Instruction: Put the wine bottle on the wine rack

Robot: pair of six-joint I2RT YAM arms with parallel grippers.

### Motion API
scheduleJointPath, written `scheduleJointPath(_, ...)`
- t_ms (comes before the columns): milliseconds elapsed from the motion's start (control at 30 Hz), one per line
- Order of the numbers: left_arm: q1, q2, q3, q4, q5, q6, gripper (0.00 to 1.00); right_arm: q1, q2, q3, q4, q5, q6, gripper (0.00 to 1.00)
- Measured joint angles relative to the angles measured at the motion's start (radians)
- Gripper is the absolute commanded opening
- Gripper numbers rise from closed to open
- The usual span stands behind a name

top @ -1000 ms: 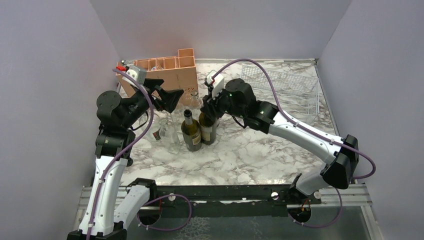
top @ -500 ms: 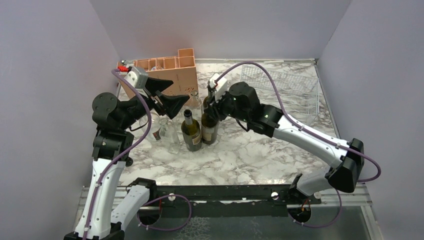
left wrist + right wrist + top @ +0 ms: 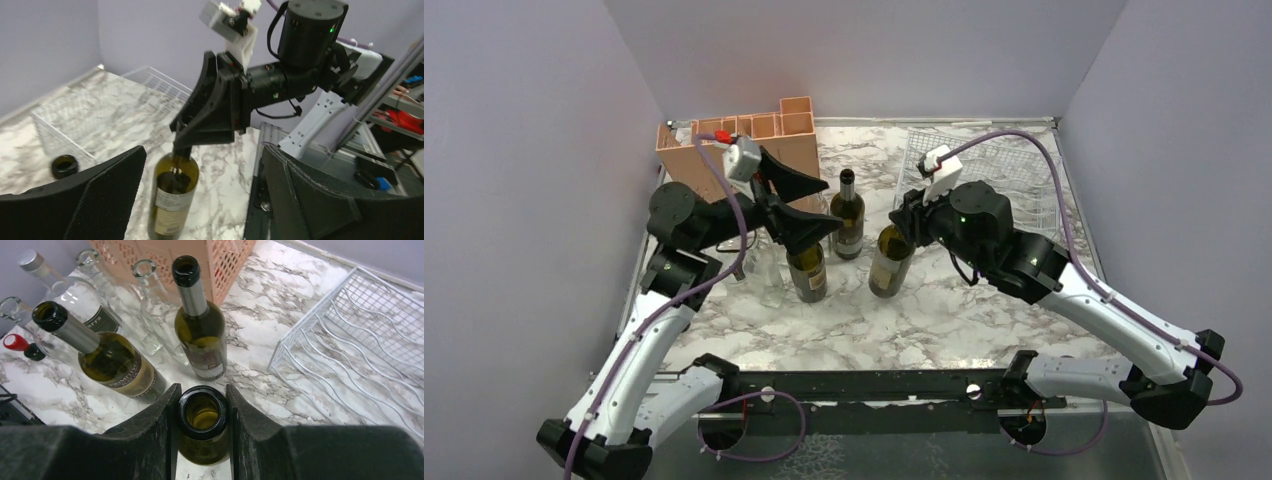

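Observation:
The wine bottle (image 3: 891,262) is dark green with a pale label and leans slightly over the marble, right of the other bottles. My right gripper (image 3: 906,226) is shut on its neck. In the right wrist view the fingers (image 3: 159,435) press both sides of its open mouth (image 3: 202,412). The left wrist view has the same bottle (image 3: 171,200) under my right gripper (image 3: 184,148). The white wire wine rack (image 3: 1009,172) lies at the back right, behind the held bottle. My left gripper (image 3: 833,206) is open above the bottle cluster with nothing in it.
A green bottle (image 3: 847,212) and a second one (image 3: 807,272) stand left of the held bottle, with clear glass bottles (image 3: 150,310) beside them. The peach crate (image 3: 754,150) sits at the back left. The rack's near corner (image 3: 280,357) is close to the held bottle.
My right gripper shut on the bottle's neck and carried it right, away from the cluster and toward the rack. My left arm rose and swung right over the bottles, still open.

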Motion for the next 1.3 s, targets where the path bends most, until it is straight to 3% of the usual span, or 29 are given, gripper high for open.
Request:
scheduleJointPath(200, -0.209, 0.091, -0.098, 0.080, -0.099, -0.008, 0.84, 0.000, -0.037, -0.010, -0.089, 0.084, 0.092, 0.01)
scheduleJointPath(667, -0.636, 0.306, -0.181, 0.108, -0.583, 0.235, 0.93, 0.000, -0.185, -0.019, -0.270, 0.134, 0.250, 0.01)
scheduleJointPath(900, -0.677, 0.403, -0.235, 0.138, -0.632, 0.323, 0.94, 0.000, -0.266, -0.019, -0.297, 0.127, 0.264, 0.01)
scheduleJointPath(1300, -0.681, 0.463, -0.423, 0.416, -0.592, 0.410, 0.95, 0.000, -0.315, -0.016, -0.298, 0.054, 0.271, 0.01)
